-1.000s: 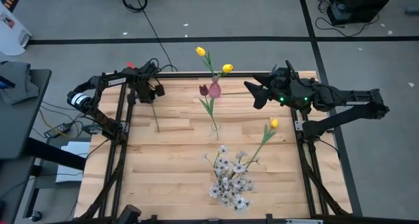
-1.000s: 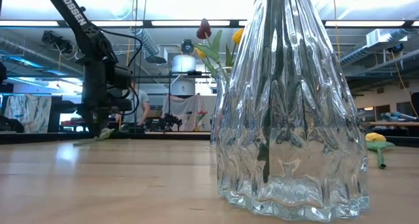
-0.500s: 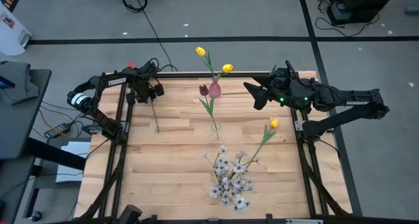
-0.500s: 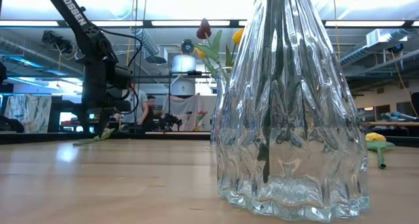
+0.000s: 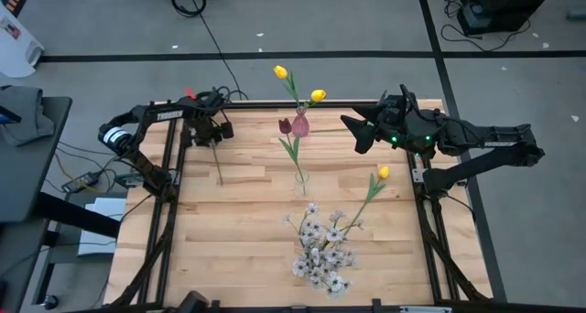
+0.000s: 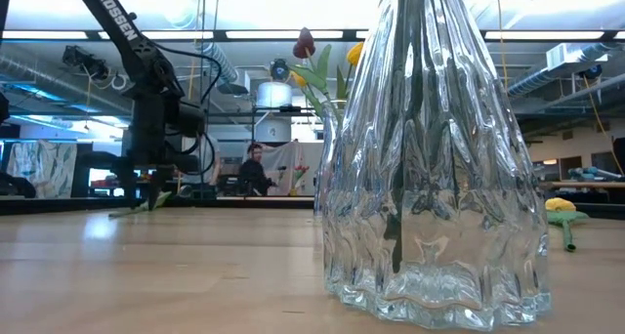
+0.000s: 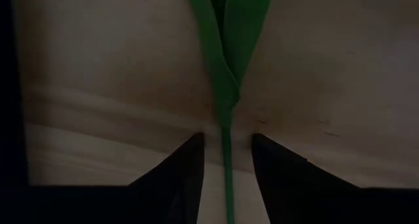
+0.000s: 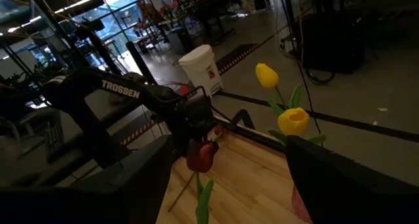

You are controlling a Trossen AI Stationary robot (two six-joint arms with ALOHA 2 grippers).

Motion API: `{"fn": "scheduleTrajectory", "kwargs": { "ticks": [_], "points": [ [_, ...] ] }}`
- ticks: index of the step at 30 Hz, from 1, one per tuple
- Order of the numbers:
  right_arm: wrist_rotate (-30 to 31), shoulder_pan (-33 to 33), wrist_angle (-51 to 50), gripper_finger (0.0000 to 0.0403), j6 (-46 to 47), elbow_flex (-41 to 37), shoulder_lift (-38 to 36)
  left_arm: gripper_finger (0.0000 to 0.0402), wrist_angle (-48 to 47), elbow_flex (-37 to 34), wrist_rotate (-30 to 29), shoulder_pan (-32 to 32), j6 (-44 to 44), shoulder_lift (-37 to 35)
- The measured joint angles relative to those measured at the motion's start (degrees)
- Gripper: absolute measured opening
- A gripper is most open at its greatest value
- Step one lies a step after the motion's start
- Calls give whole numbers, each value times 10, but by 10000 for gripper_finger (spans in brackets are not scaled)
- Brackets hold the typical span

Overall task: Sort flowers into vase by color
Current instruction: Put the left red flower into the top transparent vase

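Flower stem (image 7: pixel 227 129) now between opened left gripper (image 7: pixel 227 160)

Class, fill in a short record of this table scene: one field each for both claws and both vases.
Left claw: open, fingers either side of a green flower stem lying on the wooden table
Right claw: open, holding nothing, at the table's far right
Middle clear glass vase: one maroon tulip
Near ribbed glass vase: white blossom spray
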Motion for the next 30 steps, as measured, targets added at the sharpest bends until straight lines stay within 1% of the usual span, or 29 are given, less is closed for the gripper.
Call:
{"fn": "scheduleTrajectory", "kwargs": {
  "ticks": [7, 10, 13, 19, 20, 30],
  "points": [
    [0, 0, 1, 306, 1, 0, 0, 135, 2, 0, -4, -10, -14, 4],
    [1, 0, 5, 306, 0, 0, 0, 125, 2, 0, -3, -10, -14, 4],
    [1, 0, 7, 306, 0, 0, 0, 98, 2, 0, -1, -10, -14, 4],
    [1, 0, 7, 306, -1, 0, 0, 17, 0, -1, 0, -10, -12, 4],
    [1, 0, 6, 306, -1, 0, 0, 10, 0, -1, 0, -10, -12, 4],
    [1, 0, 6, 306, -4, 0, 0, 4, -6, -1, 1, -10, -11, -6]
  ]
}}
